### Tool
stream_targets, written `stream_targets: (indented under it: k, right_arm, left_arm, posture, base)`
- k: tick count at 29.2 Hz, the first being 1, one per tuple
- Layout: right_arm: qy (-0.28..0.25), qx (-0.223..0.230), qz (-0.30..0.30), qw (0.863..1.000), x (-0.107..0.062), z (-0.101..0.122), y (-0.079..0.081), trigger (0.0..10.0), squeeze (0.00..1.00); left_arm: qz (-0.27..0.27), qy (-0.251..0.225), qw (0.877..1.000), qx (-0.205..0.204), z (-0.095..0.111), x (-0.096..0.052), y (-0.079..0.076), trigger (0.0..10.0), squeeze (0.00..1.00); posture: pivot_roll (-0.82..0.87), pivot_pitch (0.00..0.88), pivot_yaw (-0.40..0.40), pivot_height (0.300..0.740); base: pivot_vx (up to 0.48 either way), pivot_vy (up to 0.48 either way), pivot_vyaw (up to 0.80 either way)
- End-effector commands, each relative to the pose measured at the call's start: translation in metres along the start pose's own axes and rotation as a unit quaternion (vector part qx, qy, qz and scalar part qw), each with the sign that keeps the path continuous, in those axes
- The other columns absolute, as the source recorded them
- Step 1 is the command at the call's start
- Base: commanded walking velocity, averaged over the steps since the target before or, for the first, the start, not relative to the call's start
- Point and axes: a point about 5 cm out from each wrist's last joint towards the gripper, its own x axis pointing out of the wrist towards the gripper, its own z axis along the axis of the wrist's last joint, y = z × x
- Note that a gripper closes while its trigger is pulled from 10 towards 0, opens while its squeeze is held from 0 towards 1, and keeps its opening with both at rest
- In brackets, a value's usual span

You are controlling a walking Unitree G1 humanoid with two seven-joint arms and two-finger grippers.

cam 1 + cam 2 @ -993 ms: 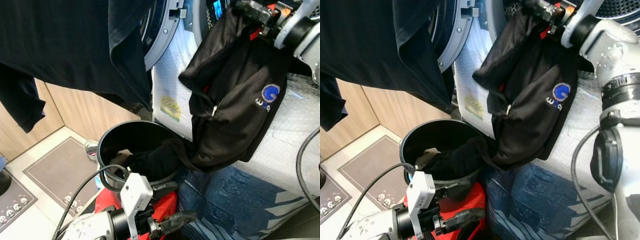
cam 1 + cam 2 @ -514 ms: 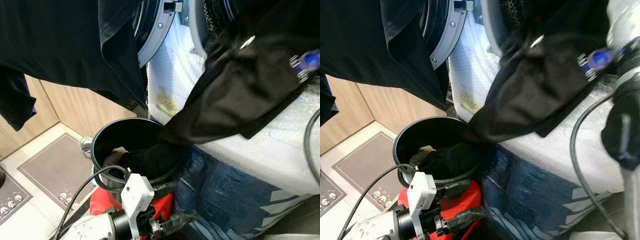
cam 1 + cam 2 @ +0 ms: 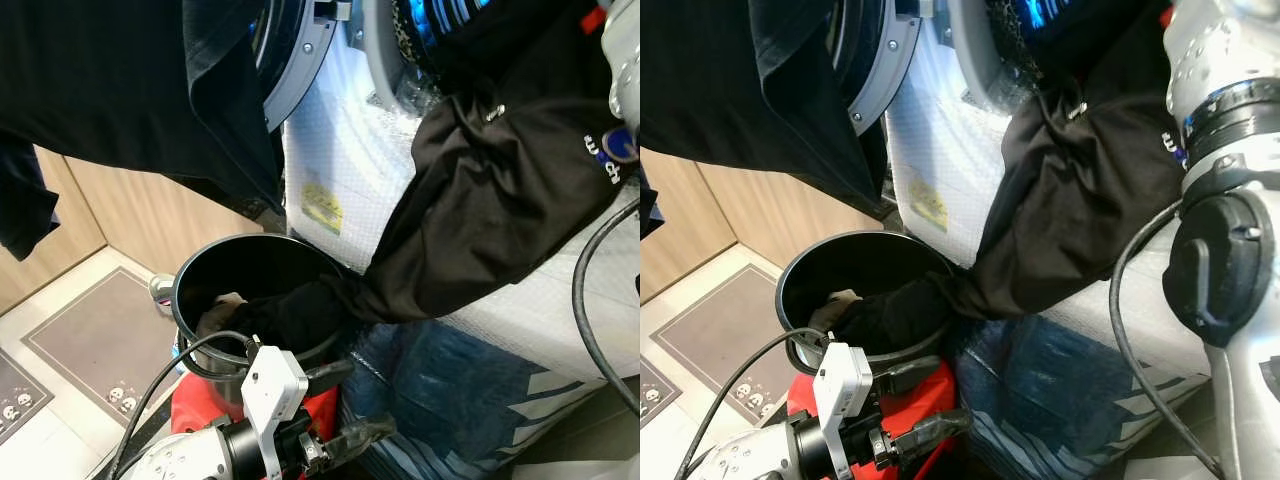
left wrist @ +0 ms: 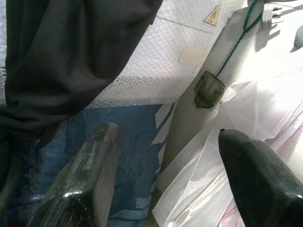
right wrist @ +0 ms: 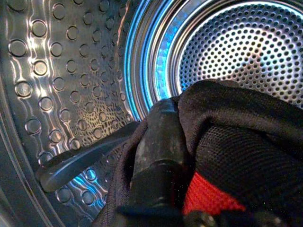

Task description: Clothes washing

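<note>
The right pincer (image 5: 165,156) is inside the washing machine drum (image 5: 246,52), its fingers clamped on the black garment (image 3: 500,210), which shows red lining. That garment trails out of the washer opening, down the bubble-wrapped front (image 3: 340,150), its far end lying in the black bucket (image 3: 200,268) on the floor to the left. The left pincer (image 3: 335,410) hangs near, low, fingers spread wide and empty. A dark shirt (image 3: 110,80) hangs top left.

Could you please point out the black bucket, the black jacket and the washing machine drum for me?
black bucket (image 3: 188,277): left eye view, rim.
black jacket (image 3: 500,200): left eye view, sleeve.
washing machine drum (image 5: 246,52): right wrist view, perforated back wall.
</note>
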Motion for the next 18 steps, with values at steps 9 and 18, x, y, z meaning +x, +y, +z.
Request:
stream_targets:
  k: [9, 18]
  right_arm:
    - [0.161, -0.097, 0.055, 0.981, -0.009, -0.057, -0.002, 10.0, 0.0]
    - [0.248, -0.161, 0.057, 0.954, -0.019, -0.086, -0.02, 10.0, 0.0]
  left_arm:
    - [-0.007, -0.003, 1.0, -0.006, 0.004, 0.0, -0.005, 10.0, 0.0]
    - [-0.003, -0.003, 1.0, -0.008, 0.004, -0.001, -0.006, 10.0, 0.0]
  posture:
    - [0.02, 0.165, -0.109, 0.74]
    - [0.02, 0.173, -0.107, 0.74]
  base:
    - [0.0, 0.0, 0.0]
    - [0.0, 0.0, 0.0]
